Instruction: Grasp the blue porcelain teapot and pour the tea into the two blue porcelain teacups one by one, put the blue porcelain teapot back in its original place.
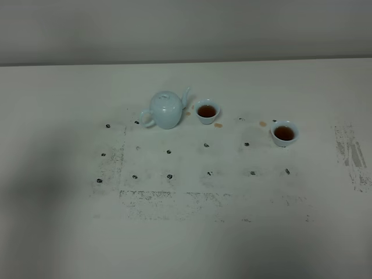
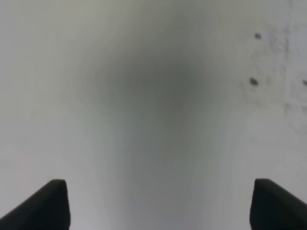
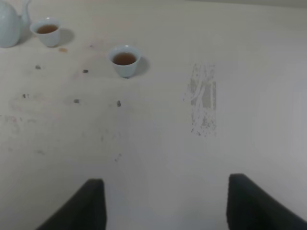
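From my remote station, the exterior high view shows the white table [image 1: 70, 232] with the blue porcelain teapot [image 1: 165, 109] standing upright left of centre, lid on, its loop handle toward 8 o'clock and its slim spout toward 2 o'clock. Just beside the spout tip, at the pot's 3 o'clock, sits the nearer teacup [image 1: 207, 111], holding dark tea; a small brownish spot [image 1: 218, 125] marks the table at its 5 o'clock. The farther teacup [image 1: 284, 133] stands well apart to the right, also holding tea. Scattered dark dots [image 1: 169, 152] and scuffed patches [image 1: 351, 156] mark the surface (worn print, as far as I can judge). Neither arm appears in this view. In the left wrist view, the left gripper [image 2: 159, 203] hangs over bare table, fingers spread wide, nothing between them. In the right wrist view, the right gripper [image 3: 166, 203] is likewise spread and empty, with both cups and the teapot's edge well away from it.
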Tool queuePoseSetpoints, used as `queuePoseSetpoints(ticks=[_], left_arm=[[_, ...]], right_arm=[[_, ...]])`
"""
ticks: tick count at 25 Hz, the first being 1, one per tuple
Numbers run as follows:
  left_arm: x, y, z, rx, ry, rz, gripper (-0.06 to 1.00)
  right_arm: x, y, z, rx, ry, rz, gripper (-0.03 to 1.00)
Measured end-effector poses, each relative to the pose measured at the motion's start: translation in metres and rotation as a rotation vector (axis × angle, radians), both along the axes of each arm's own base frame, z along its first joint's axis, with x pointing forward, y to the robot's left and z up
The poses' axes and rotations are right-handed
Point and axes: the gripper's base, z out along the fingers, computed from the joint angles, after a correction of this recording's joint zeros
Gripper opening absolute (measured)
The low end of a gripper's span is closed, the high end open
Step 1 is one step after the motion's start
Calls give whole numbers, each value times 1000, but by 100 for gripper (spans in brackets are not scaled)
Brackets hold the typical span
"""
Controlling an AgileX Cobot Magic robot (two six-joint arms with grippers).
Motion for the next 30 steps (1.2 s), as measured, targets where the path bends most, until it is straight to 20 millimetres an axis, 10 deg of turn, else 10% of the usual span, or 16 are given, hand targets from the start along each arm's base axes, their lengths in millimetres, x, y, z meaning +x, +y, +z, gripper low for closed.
queuePoseSetpoints(ticks=[7, 14, 30], left_arm=[[-95, -18, -33, -19, -228, -18, 7], [-148, -26, -51, 12, -399, -38, 7], [-154, -26, -56, 0, -414, -124, 7]], right_arm=[[0, 0, 0, 0, 0, 0, 52], [0, 0, 0, 0, 0, 0, 52], [0, 0, 0, 0, 0, 0, 52]])
